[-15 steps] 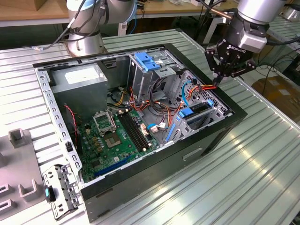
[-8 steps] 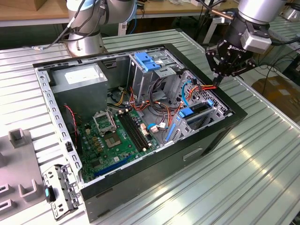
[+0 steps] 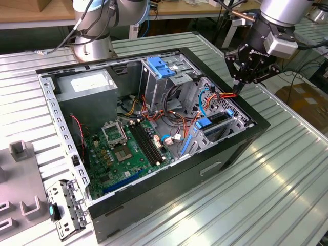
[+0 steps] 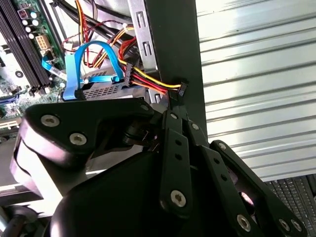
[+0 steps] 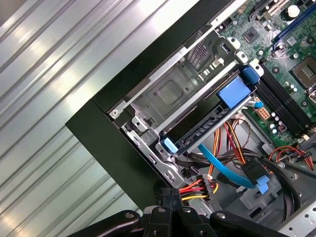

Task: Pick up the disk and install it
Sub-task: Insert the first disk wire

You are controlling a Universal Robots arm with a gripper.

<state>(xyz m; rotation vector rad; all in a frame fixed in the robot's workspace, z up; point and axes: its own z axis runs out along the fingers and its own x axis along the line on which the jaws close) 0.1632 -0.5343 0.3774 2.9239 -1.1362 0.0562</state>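
The one disk (image 5: 210, 127) sits in the lower bay of the drive cage at the corner of the open computer case (image 3: 241, 148), its dark side flanked by two blue tabs, one at each end; in the exterior view the disk (image 3: 218, 118) lies tilted in that bay, towards the exterior view's right of the case. Just beside it, at the case rim, is one black power plug (image 5: 170, 192) on a bundle of red, yellow and orange wires, and the single pincer (image 5: 171, 203) looks to be clamped together on that plug, though the fingertips partly hide the contact. The exterior view shows the pincer (image 3: 237, 89) pointing down over the case edge with the wires at its tip. One flat blue data cable (image 5: 217, 165) runs near the plug. Further in lie one green motherboard (image 3: 128, 148), one bare blue bracket (image 3: 161, 66) atop the upper cage and one grey power-supply box (image 3: 87, 84). The case rests on a ribbed metal worktop (image 3: 266, 205), where one small metal bracket (image 3: 64, 207) lies apart at the exterior view's left
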